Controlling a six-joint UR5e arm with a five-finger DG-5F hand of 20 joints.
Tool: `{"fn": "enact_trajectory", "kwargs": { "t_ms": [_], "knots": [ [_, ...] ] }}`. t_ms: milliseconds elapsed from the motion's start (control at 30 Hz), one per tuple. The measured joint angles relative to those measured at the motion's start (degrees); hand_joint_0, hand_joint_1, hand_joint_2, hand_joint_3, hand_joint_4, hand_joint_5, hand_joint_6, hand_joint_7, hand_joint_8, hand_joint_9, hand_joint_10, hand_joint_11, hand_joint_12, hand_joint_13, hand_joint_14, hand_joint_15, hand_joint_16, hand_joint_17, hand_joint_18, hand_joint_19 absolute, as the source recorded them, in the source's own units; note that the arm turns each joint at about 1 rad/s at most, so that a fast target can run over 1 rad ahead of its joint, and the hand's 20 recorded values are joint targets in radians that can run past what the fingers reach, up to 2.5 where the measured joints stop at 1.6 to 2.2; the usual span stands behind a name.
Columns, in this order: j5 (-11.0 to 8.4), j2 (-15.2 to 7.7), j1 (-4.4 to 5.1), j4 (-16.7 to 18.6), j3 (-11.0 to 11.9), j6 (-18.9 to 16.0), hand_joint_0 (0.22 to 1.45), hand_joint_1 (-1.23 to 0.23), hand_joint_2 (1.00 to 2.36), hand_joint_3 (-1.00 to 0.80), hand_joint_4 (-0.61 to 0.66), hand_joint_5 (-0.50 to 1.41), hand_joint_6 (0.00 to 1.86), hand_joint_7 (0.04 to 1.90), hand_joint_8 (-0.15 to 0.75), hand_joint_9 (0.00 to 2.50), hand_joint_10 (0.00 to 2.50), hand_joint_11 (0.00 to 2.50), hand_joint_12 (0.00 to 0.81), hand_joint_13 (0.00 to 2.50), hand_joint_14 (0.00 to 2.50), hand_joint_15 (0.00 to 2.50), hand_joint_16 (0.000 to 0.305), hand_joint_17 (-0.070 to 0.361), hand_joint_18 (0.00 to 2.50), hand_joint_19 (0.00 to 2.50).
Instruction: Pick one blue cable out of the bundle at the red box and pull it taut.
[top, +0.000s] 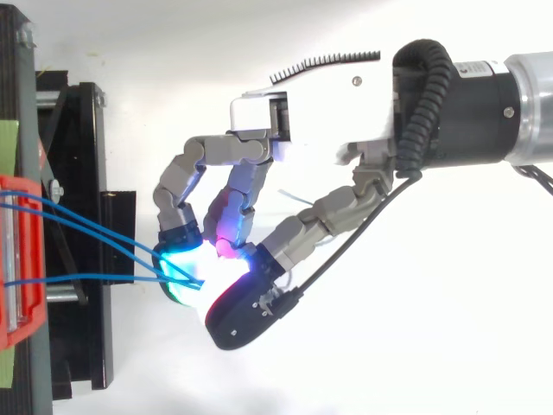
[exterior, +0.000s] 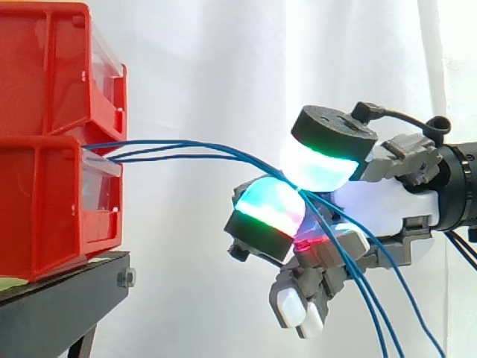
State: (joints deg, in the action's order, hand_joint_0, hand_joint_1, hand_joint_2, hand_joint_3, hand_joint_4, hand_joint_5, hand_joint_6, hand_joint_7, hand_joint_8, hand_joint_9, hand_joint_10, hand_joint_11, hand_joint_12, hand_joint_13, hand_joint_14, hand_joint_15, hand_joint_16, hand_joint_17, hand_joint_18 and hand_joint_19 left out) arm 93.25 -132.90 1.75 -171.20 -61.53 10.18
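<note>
Three thin blue cables (exterior: 186, 151) come out between the stacked red bins (exterior: 45, 186) at the left and run in a gentle arc to my hand (exterior: 380, 205). Two glowing pads (exterior: 320, 165) are pinched together where the cables converge, so the hand is shut on the blue cables. I cannot tell whether one cable or all of them are clamped. Past the pinch the cables hang down to the lower right. In the top view the blue cables (top: 86, 233) run from the red bin (top: 17, 285) to the hand (top: 328, 104), meeting at the cyan pad (top: 177, 264).
The bins rest on a black stand (exterior: 59, 298) whose frame (top: 86, 173) shows from above at the left. A white curtain hangs behind. There is open space between the bins and the hand.
</note>
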Motion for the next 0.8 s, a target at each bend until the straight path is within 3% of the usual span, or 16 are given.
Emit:
{"fn": "enact_trajectory", "kwargs": {
  "t_ms": [200, 267, 367, 433, 567, 667, 700, 800],
  "knots": [
    [0.0, 0.0, -0.01, 0.0, 0.0, 0.03, 0.84, -0.91, 1.0, -0.5, -0.1, -0.14, 0.95, 1.38, 0.361, 1.13, 0.0, 1.24, 0.393, 0.87, 0.01, 0.42, 0.051, 0.114, 0.78, 0.36],
    [0.0, 0.0, 0.0, 0.01, 0.01, 0.02, 0.81, -0.92, 1.0, -0.5, -0.12, -0.15, 0.96, 1.27, 0.346, 1.08, 0.0, 1.22, 0.385, 0.85, 0.01, 0.41, 0.051, 0.114, 0.79, 0.32],
    [0.0, 0.0, -0.01, 0.0, 0.01, 0.05, 0.72, -0.98, 1.0, -0.5, -0.05, -0.16, 0.97, 0.9, 0.314, 1.02, 0.0, 1.2, 0.376, 0.8, 0.01, 0.4, 0.05, 0.114, 0.76, 0.31],
    [0.01, 0.0, -0.01, 0.0, 0.0, 0.08, 0.55, -1.09, 1.0, -0.5, 0.0, -0.17, 0.96, 0.81, 0.319, 0.96, 0.04, 1.15, 0.388, 0.77, 0.01, 0.4, 0.054, 0.12, 0.73, 0.31],
    [0.05, 0.0, -0.03, 0.01, 0.0, 0.1, 0.44, -1.12, 1.0, -0.5, 0.04, -0.18, 0.96, 0.76, 0.359, 0.88, 0.21, 1.02, 0.422, 0.72, 0.01, 0.39, 0.061, 0.138, 0.73, 0.29],
    [0.04, 0.0, -0.02, 0.02, -0.01, 0.1, 0.35, -1.0, 1.0, -0.5, 0.07, -0.17, 0.96, 0.72, 0.425, 0.87, 0.38, 0.9, 0.466, 0.74, 0.01, 0.38, 0.07, 0.158, 0.78, 0.3],
    [0.03, -0.01, -0.02, 0.01, -0.01, 0.1, 0.33, -0.89, 1.0, -0.5, 0.07, -0.15, 0.95, 0.73, 0.454, 0.9, 0.42, 0.86, 0.485, 0.76, 0.01, 0.39, 0.074, 0.166, 0.8, 0.31],
    [0.05, 0.0, -0.02, 0.01, -0.01, 0.1, 0.42, -0.66, 1.0, -0.5, 0.04, -0.13, 0.93, 0.84, 0.425, 1.01, 0.19, 1.02, 0.451, 0.77, 0.01, 0.39, 0.066, 0.149, 0.74, 0.36]
  ]
}}
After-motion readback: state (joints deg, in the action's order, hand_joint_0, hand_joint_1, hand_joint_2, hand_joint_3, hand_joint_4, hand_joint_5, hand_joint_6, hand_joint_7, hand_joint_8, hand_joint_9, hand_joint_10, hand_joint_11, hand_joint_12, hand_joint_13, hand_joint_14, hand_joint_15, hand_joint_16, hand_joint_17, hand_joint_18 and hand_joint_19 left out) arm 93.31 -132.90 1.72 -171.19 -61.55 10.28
